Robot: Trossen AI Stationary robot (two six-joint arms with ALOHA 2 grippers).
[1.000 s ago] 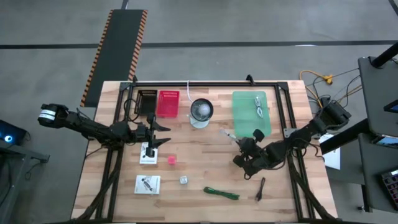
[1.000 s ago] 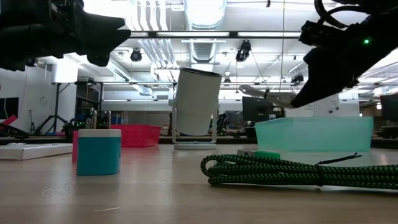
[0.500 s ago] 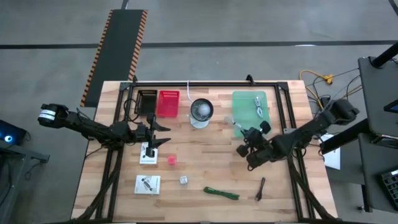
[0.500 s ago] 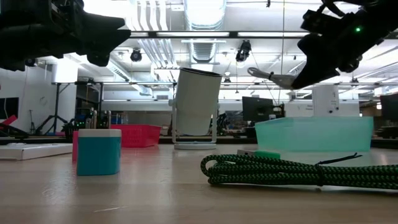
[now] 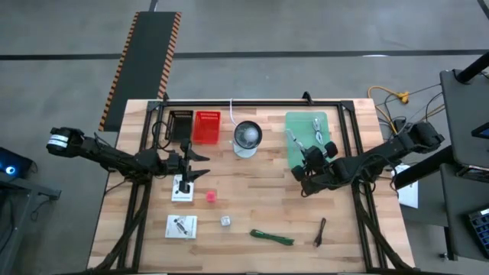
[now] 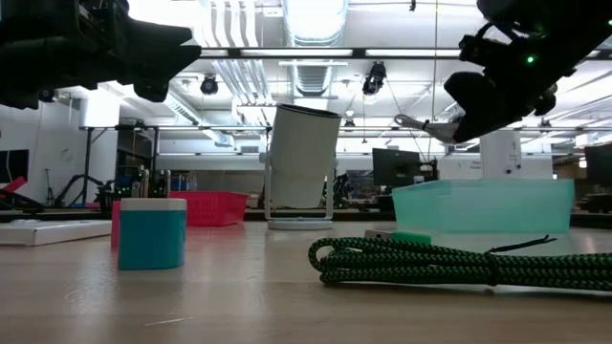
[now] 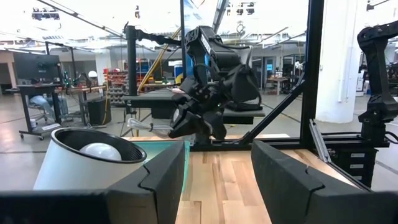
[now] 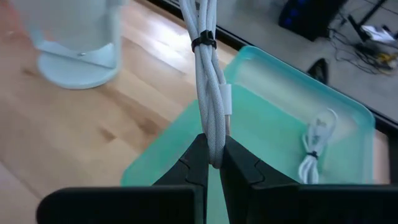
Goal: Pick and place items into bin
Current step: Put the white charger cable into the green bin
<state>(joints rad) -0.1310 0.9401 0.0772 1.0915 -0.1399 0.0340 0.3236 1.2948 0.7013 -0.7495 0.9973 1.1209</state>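
My right gripper [image 5: 302, 159] is shut on a bundled white cable [image 8: 208, 74], an item, at the near left corner of the teal bin [image 5: 308, 137]. A second white cable [image 8: 314, 149] lies in that bin. On the table lie a red cube [image 5: 210, 196], a silver cube [image 5: 226, 221], a green cord [image 5: 273, 237], a dark stick [image 5: 321, 231] and two white cards [image 5: 182, 187] [image 5: 182, 226]. My left gripper [image 5: 202, 165] waits open above the farther card, touching nothing. My right gripper pinches one end of the cable bundle [image 8: 214, 149] between its two fingers. The fingers come from the table's right, slanting down. The bundle sticks out ahead of them, roughly in line with them. It is lifted clear, its free end [image 6: 418, 123] above the bin's rim.
A white cylindrical lamp stands left of the bin. A red basket [image 5: 205, 126] and a dark box [image 5: 181, 124] sit at the far left. Black frame rails run along the table's far and side edges.
My right gripper has carried the white cable up and toward the table's far edge, from mid-table to the bin's near left corner, rolling its wrist on the way. It has stayed shut on the bundle, which has stayed clear of the table.
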